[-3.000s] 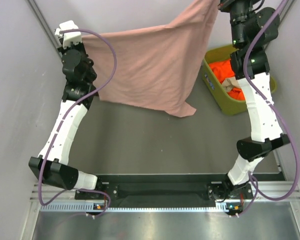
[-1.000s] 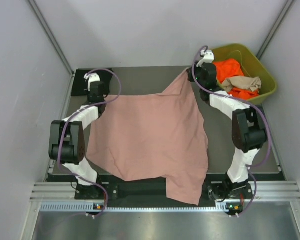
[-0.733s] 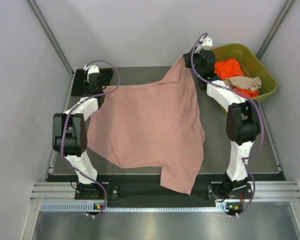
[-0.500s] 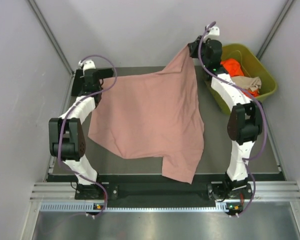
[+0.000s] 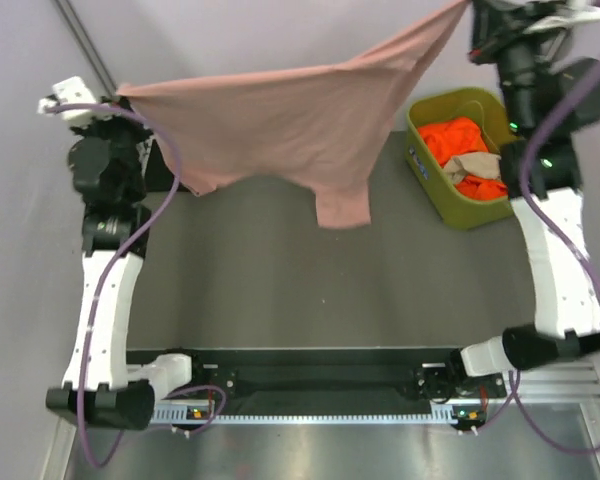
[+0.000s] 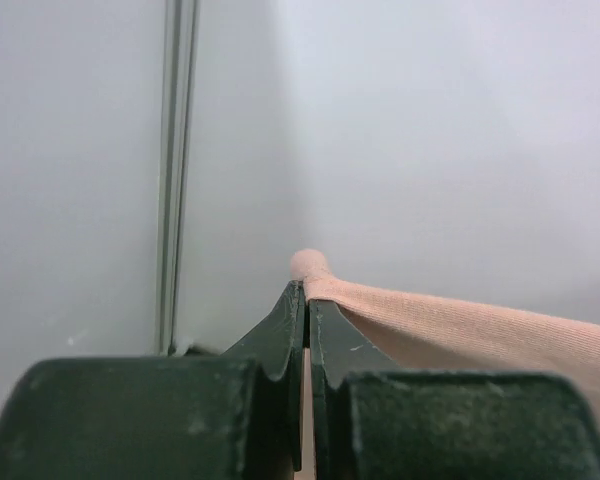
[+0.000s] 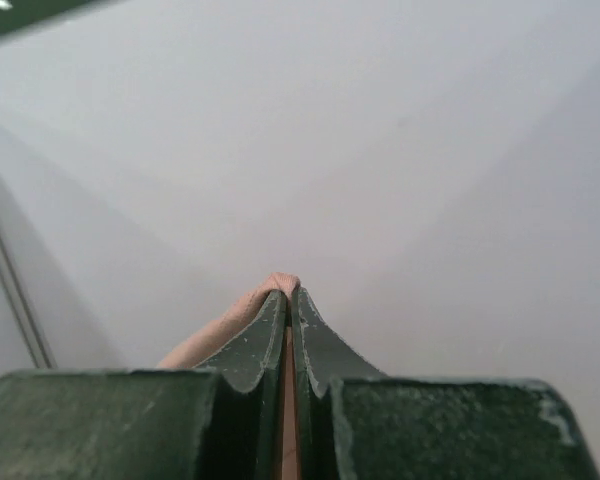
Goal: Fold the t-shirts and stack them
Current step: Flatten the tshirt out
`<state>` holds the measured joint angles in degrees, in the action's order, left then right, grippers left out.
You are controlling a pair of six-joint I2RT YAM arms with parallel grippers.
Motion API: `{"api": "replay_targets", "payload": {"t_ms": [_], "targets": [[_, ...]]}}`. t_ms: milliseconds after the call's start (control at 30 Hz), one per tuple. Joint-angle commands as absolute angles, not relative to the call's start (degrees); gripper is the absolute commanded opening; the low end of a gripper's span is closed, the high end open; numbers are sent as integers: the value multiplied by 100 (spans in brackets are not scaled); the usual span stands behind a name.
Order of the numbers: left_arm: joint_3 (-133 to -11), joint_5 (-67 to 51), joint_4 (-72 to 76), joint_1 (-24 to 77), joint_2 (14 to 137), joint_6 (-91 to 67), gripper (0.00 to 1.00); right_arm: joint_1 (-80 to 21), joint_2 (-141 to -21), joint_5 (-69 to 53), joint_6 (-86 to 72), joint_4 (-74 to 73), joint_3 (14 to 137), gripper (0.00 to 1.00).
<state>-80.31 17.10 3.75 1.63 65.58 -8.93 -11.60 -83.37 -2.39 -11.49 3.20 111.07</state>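
Pink t-shirt hangs stretched between left gripper and right gripper

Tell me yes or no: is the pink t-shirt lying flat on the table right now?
No, the pink t-shirt hangs above the table, stretched between the left gripper and the right gripper.
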Motion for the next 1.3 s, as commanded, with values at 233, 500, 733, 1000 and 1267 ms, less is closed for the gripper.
{"api": "replay_targets", "payload": {"t_ms": [233,500,733,1000,1267], "targets": [[-8710,1608,26,158,4555,-607,0,-1125,-5689,-88,-1212,246,10872,0],[-9079,1881,-220,299,4192,-193,0,-1125,-5229,-219,-1512,18,10828,0],[-7956,1661,-88,299,4438,-360,0,-1134,-5545,-246,-1687,298,9810,0],[-5443,1994,1150,299,5341,-360,0,-1134,-6413,-325,-1889,1861,7194,0],[-4701,2233,2328,123,7890,-649,0,-1169,-8752,-606,-1863,2856,6863,0]]}}
